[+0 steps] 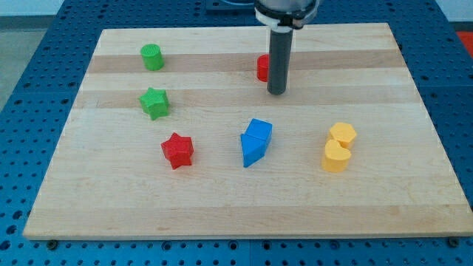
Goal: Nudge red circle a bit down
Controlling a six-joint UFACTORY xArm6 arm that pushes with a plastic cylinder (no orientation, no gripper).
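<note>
The red circle [262,68] sits near the view's top centre of the wooden board [222,207], half hidden behind my dark rod. My tip [276,92] rests on the board just to the right of and slightly below the red circle, close to it; I cannot tell if they touch.
A green circle [152,57] and a green star [154,103] lie at the view's left. A red star [177,150] is lower left of centre. Two blue blocks [255,142] touch at centre. Two yellow blocks [339,147] touch at the right.
</note>
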